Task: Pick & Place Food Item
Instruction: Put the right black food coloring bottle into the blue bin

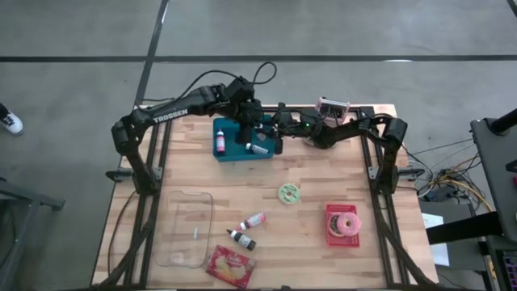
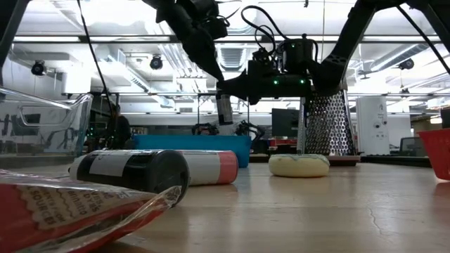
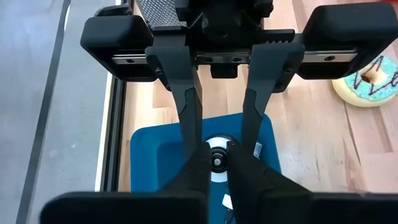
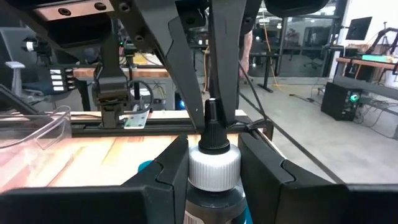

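Observation:
Above the blue tray (image 1: 230, 152) at the table's far middle, a small dark bottle (image 4: 213, 186) with a white collar and black nozzle stands upright, and both grippers meet on it. My right gripper (image 1: 276, 139) is shut on the collar. My left gripper (image 1: 250, 131) slants down onto the nozzle and is closing on it. In the low view the bottle (image 2: 223, 109) hangs clear above the tray. A green-iced donut (image 1: 288, 192) lies flat on the table's middle, and a pink donut (image 1: 346, 224) lies in a red tray near the right. My left gripper is closing on the bottle's black nozzle (image 4: 212, 115) with its two fingertips (image 4: 186, 81), slanting down from the far left. My right gripper pinches the bottle's white collar (image 4: 213, 163) between its two fingers (image 4: 171, 168), which come in level from the table's right. The bottle stands upright, lifted clear of the blue tray.
In the blue tray lie a pink bottle (image 1: 220, 144) and another small bottle (image 1: 258, 149). A clear container (image 1: 184, 228) stands near left, with two small bottles (image 1: 246, 229) and a red packet (image 1: 231, 267) beside it. A grater (image 1: 333, 107) sits at the far edge.

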`<state>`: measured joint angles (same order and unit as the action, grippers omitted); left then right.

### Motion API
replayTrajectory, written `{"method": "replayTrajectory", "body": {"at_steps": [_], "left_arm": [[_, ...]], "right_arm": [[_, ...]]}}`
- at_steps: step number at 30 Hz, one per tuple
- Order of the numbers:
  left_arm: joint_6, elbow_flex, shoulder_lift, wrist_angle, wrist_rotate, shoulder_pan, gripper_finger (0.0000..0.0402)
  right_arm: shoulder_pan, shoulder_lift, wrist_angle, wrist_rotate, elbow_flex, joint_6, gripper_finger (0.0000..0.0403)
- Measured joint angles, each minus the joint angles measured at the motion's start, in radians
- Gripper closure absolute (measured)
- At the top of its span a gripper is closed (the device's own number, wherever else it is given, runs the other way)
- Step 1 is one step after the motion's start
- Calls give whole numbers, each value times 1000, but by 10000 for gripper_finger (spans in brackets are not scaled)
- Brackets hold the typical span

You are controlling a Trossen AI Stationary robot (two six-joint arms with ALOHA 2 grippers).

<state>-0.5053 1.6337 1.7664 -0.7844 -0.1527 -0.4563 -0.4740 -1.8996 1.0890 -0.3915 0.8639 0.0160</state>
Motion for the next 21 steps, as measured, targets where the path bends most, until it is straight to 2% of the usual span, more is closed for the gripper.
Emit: {"method": "replayTrajectory", "body": {"at_steps": [6,12,21], "left_arm": [[-8,-1,0,-13,0,1,347],[-59,-1,0,-18,7,1,388],[-101,-1,0,-21,12,2,398]], "right_arm": [[1,0,-2,-3,0,3,300],[1,0,-5,-3,0,-2,300],[1,-1,-7,-2,0,-1,300]]}}
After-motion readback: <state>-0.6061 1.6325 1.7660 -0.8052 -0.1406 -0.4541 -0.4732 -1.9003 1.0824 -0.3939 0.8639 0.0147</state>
